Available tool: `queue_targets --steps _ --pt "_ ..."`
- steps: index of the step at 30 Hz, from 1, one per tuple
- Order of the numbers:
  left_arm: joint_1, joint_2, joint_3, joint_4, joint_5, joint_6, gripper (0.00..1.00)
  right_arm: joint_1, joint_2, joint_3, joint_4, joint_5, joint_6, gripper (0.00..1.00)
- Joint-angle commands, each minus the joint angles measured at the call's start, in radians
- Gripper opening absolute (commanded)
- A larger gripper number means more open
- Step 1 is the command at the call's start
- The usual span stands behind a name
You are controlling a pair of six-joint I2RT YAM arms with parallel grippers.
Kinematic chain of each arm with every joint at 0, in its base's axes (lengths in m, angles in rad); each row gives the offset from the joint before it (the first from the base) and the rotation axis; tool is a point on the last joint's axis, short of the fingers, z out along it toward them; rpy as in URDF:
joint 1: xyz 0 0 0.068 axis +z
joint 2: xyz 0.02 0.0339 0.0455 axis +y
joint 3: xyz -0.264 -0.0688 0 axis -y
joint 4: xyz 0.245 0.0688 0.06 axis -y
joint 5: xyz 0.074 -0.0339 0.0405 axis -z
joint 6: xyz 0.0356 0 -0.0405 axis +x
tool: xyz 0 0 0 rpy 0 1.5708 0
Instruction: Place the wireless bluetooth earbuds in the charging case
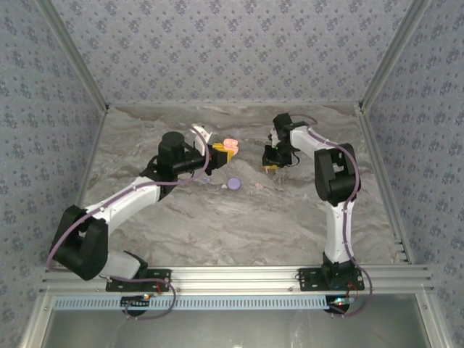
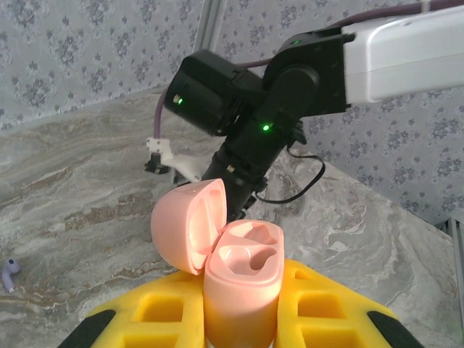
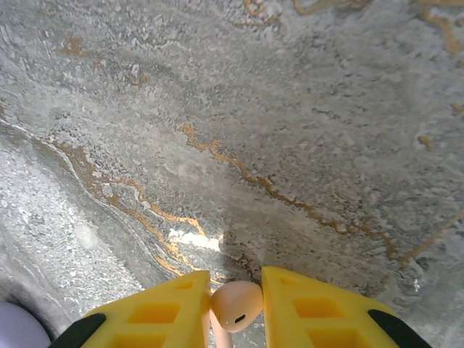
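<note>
Slip risk: right tool [image 3: 235, 303] barely pinches tiny pale-pink plastic earbud [image 3: 239, 310]; left tool [image 2: 239, 322] clamps open pink plastic case [image 2: 243, 272] at nine o'clock.

light: falling evenly from above, bright | shadows: lying soft | glare: glinting on marble table [image 3: 194, 239] | focus: blurring slightly up close
</note>
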Motion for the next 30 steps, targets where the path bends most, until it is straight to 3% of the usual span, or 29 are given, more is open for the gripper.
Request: queue_targets --steps 1,30 --pt "-0.004 0.022 0.03 0.016 -0.039 -0.028 0.1 -0.012 -0.056 -0.027 0.037 -0.04 0.031 0.25" --pt "-0.005 0.111 -0.013 0.147 -0.133 -0.071 0.09 -0.056 -0.27 -0.173 0.259 -0.226 0.105 0.25"
